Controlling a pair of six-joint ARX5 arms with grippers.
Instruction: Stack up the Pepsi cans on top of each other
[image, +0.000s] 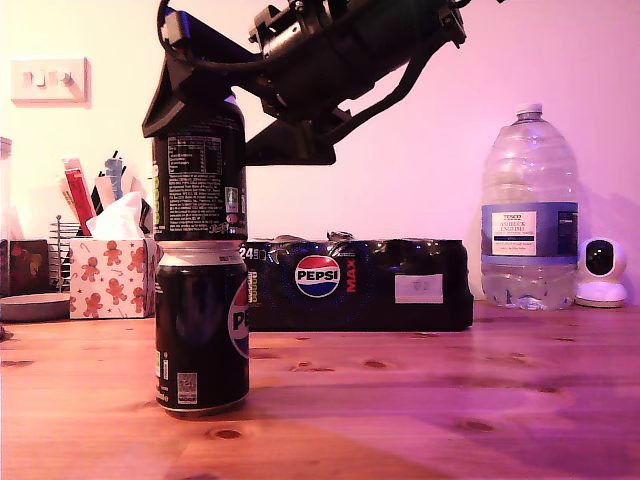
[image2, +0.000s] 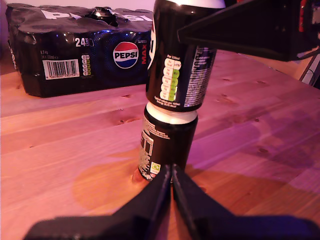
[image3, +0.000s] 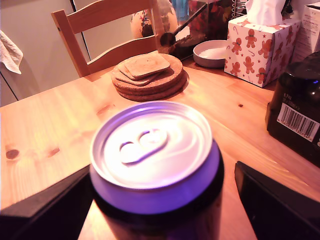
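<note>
**Two cans stacked, our second gripper around the top one**

We see the lower Pepsi can (image: 201, 327) standing upright on the wooden table (image: 420, 400), towards the exterior view's left, its round logo partly showing. The upper Pepsi can (image: 199, 170), with white nutrition text facing the exterior camera, sits upright on the lower can's silver rim, the two touching.

Our second gripper (image: 195, 110) reaches in from the exterior view's upper right and straddles the upper can near its top. In the second wrist view the can's silver lid (image3: 152, 144) fills the space between the two dark fingers (image3: 280, 205); the jaws stand on either side of the can, but we cannot tell whether they press on it or stand just clear.

Our first gripper (image2: 171, 172) shows only in its own wrist view, low over the table and facing the stack, its jaws pressed together on nothing.

Behind the stack lies the Pepsi Max 24-pack (image: 360, 285). A gingerbread-print tissue box (image: 110, 275) stands at the exterior view's left, a large water bottle (image: 529, 215) at its right.
</note>
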